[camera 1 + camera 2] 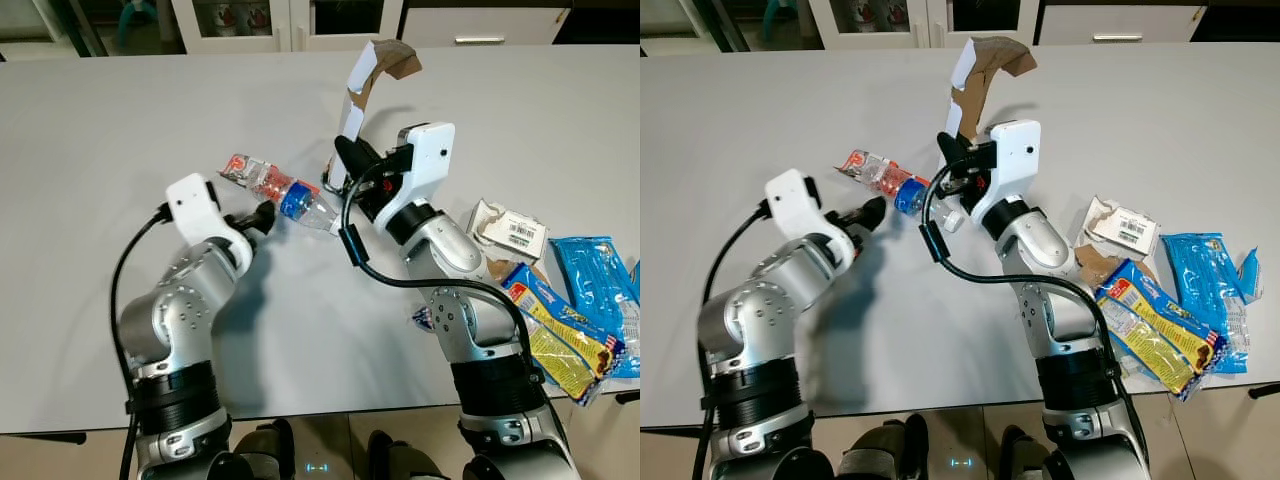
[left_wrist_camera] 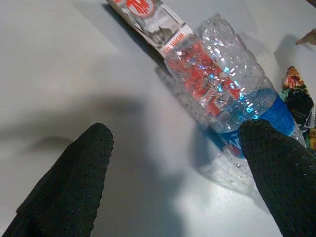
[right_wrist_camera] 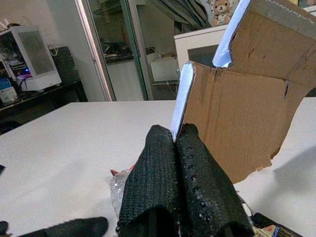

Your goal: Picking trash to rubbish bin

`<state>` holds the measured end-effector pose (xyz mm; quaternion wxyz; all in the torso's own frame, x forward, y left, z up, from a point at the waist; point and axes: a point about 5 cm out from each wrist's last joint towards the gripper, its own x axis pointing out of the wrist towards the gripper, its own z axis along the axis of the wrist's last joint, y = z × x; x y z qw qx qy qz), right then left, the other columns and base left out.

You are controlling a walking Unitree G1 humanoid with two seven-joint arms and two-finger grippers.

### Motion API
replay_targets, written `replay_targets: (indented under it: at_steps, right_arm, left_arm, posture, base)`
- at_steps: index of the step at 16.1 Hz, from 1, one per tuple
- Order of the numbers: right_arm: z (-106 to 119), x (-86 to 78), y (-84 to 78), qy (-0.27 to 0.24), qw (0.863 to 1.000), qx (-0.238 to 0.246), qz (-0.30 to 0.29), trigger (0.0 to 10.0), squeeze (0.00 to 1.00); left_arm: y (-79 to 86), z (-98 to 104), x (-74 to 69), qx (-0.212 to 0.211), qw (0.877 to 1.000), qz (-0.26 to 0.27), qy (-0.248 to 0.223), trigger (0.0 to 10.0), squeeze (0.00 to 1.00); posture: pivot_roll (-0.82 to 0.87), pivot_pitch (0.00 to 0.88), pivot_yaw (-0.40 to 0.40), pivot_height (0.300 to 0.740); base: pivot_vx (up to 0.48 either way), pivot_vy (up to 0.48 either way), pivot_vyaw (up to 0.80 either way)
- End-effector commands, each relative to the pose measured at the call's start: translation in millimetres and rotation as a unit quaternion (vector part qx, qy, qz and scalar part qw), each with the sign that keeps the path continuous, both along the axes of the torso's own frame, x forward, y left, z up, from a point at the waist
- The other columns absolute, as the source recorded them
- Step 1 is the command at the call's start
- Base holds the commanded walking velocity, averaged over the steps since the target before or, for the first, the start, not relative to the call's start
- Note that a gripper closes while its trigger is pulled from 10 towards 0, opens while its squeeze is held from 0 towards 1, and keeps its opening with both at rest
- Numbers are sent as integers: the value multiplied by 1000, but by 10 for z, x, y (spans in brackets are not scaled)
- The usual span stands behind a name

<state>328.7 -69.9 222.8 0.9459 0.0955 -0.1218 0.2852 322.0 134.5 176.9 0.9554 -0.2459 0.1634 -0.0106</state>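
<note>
Torn cardboard scrap [image 1: 372, 75], light and floppy, stands pinched at its lower edge in the right end effector [image 1: 345, 155] above the counter [image 1: 110, 130], while the left end effector [image 2: 173, 173] spreads beside a crushed, slippery-looking plastic bottle [image 1: 285, 193] lying there, wrappers [image 1: 560, 330] near the edge, cabinets [image 1: 280, 20] behind.

On the table [image 1: 120, 120] before us a plastic bottle [image 1: 285, 195] lies on its side near the middle. Our left gripper [image 1: 262, 214] sits just beside it on the left; our right gripper [image 1: 345, 158] is just right of it, with a torn cardboard piece [image 1: 372, 80] standing up from it. Snack wrappers [image 1: 560, 330] and a crumpled carton [image 1: 508, 232] lie at the right edge.
</note>
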Motion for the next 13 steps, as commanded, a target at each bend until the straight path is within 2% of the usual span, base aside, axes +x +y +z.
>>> replay_targets:
  at_steps: [1, 3, 6, 13]
  right_arm:
    - [52, -16, -4, -12, 1000, 1, -1, 10000, 0]
    - [60, -21, -8, -13, 1000, 1, -1, 10000, 0]
    - [68, -41, -12, -14, 1000, 2, -3, 10000, 0]
    - [46, -123, -89, -8, 1000, -1, -18, 10000, 0]
  left_arm:
    - [-45, 33, 34, -3, 1000, -14, -14, 10000, 0]
    - [-84, 65, 101, 4, 999, -28, -36, 10000, 0]
    - [-122, 37, 143, 5, 998, -49, -38, 10000, 0]
    - [-254, -20, 394, 0, 996, -79, -39, 10000, 0]
  posture:
    - [-2, 172, 42, 740]
    - [-9, 176, 44, 740]
    - [-25, 184, 54, 740]
    - [-73, 219, 80, 740]
  base:
    - [0, 0, 0]
    - [0, 0, 0]
    - [0, 0, 0]
    - [0, 0, 0]
